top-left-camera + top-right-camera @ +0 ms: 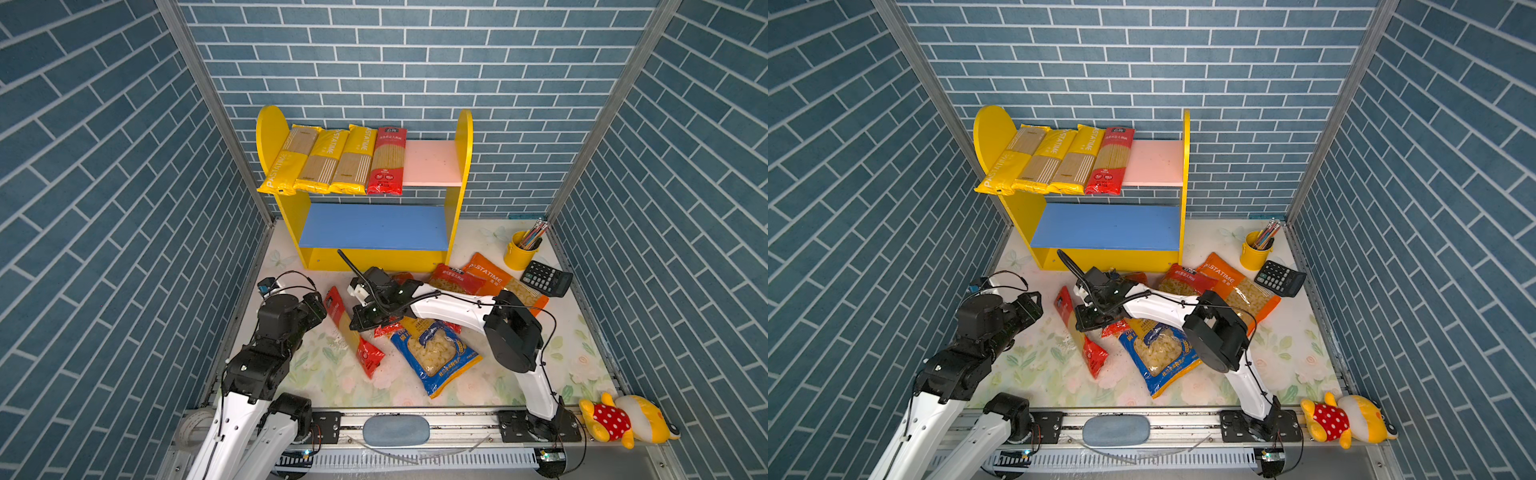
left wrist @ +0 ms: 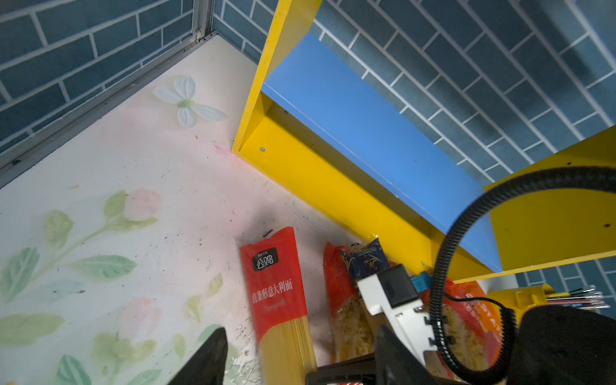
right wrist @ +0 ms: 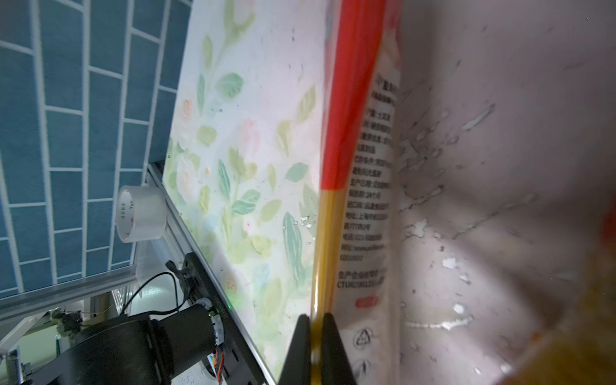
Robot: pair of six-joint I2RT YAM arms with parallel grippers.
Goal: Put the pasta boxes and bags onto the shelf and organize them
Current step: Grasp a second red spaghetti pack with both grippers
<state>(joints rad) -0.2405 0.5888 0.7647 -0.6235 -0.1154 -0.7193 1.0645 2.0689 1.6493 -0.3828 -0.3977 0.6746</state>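
Pinches right gripper [image 3: 315, 320] shut on the thin long edge of the red spaghetti pack [image 3: 348, 110], right at the wrist lens. Is tipped up on edge left of centre, long axis far-left to near-right. Hangs left gripper [image 1: 316, 305] part-open and empty, just left of the pack's far end. Needs a carry far and right to the shelf [image 1: 463, 141]: bare pink board [image 1: 432, 162] right of the shelved red pack [image 1: 386, 162]. Probably wants a small yaw to match its near-far lie.
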